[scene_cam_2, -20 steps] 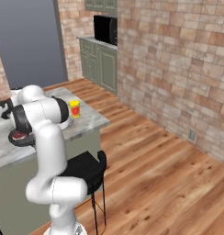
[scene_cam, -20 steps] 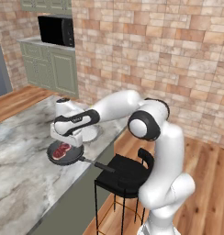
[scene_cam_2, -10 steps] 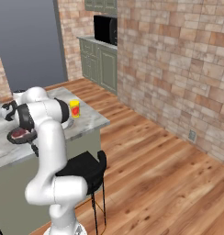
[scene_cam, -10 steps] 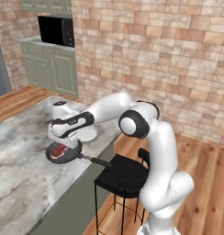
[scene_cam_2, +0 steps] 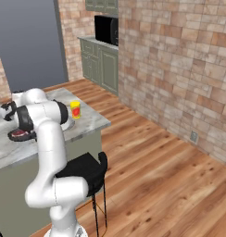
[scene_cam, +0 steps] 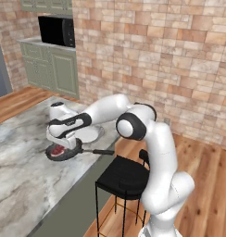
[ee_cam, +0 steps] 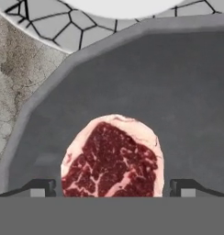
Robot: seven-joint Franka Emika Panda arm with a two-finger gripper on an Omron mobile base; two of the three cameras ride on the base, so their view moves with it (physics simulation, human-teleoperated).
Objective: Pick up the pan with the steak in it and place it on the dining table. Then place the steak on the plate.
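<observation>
Pan [ee_cam: 132, 92] sitting on dining table [scene_cam: 22, 185], touching plate [ee_cam: 86, 18] rim. Gripper [ee_cam: 113, 187] hanging w/ jaws wide, straddling steak [ee_cam: 113, 160] in pan, prob lining up for grab; nothing held.

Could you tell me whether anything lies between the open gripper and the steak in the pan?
Nothing visible does. The gripper is open with its tips on either side of the steak, which lies bare in the pan; the plate sits just beyond the pan's rim.
</observation>
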